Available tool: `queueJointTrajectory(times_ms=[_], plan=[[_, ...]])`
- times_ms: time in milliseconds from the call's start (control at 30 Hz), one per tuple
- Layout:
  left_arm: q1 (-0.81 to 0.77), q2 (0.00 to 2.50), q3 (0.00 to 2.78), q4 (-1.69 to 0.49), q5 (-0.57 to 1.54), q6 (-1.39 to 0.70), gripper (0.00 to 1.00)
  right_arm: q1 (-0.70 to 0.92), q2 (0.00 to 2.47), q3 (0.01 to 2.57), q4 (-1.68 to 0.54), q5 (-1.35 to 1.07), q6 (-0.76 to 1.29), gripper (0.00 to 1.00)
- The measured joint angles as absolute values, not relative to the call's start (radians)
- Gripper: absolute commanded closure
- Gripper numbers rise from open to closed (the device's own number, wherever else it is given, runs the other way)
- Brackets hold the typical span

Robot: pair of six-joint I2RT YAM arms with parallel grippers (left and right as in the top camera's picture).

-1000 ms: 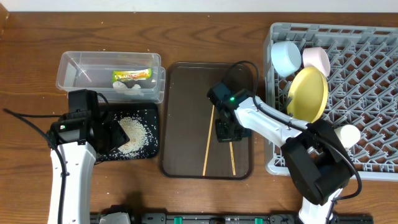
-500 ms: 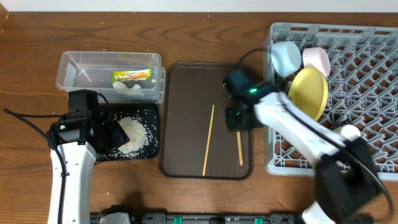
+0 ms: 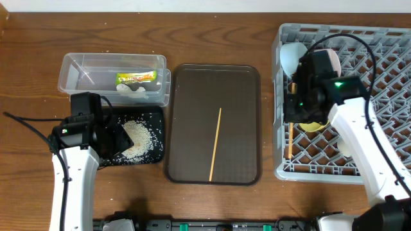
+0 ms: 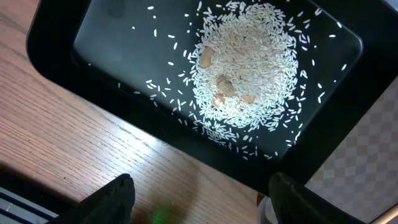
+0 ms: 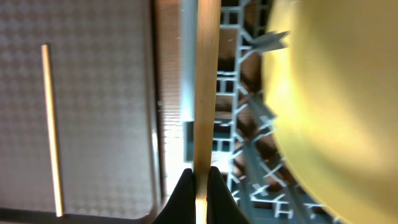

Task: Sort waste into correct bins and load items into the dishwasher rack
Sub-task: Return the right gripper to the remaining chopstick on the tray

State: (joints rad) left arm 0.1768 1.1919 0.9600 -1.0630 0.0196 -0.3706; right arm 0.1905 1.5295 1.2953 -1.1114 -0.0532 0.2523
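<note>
My right gripper (image 3: 294, 110) (image 5: 200, 182) is shut on one wooden chopstick (image 3: 290, 140) (image 5: 206, 81) and holds it over the left edge of the grey dishwasher rack (image 3: 379, 154) (image 5: 245, 155). The other chopstick (image 3: 216, 144) (image 5: 51, 130) lies on the brown serving tray (image 3: 192, 90). The yellow plate (image 5: 336, 93) stands in the rack beside my gripper; the light blue bowl (image 3: 289, 54) and pale cup (image 3: 332, 59) sit at the rack's back. My left gripper (image 4: 199, 202) is open over wood by the black tray (image 3: 151, 154) (image 4: 87, 68) of rice (image 3: 136, 136) (image 4: 249, 68). The clear tub (image 3: 77, 74) holds the wrapper (image 3: 136, 77) and tissue (image 3: 131, 91).
The brown serving tray lies between the bins and the rack. A white round rim (image 4: 266, 211) shows at the bottom of the left wrist view. A white bowl (image 3: 343, 146) is partly hidden under my right arm in the rack.
My right gripper has lifted one chopstick off the brown tray and carried it right to the rack's left edge. The left arm has not moved.
</note>
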Motion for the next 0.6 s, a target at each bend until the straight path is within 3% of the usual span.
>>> queueJointTrajectory(times_ms=[300, 333, 467, 600], plan=[[0.177, 1.192, 0.96, -1.063, 0.02, -0.371, 0.28, 0.139, 1.631, 1.294, -1.073, -0.052, 0.192, 0.96], [0.177, 1.192, 0.96, -1.063, 0.02, -0.371, 0.28, 0.139, 1.644, 1.293, -1.064, -0.052, 0.189, 0.94], [0.177, 1.192, 0.96, -1.063, 0.02, -0.371, 0.28, 0.139, 1.667, 1.289, -1.044, -0.054, 0.178, 0.68], [0.177, 1.192, 0.96, -1.063, 0.02, -0.371, 0.28, 0.139, 1.667, 1.289, -1.042, -0.054, 0.171, 0.64]])
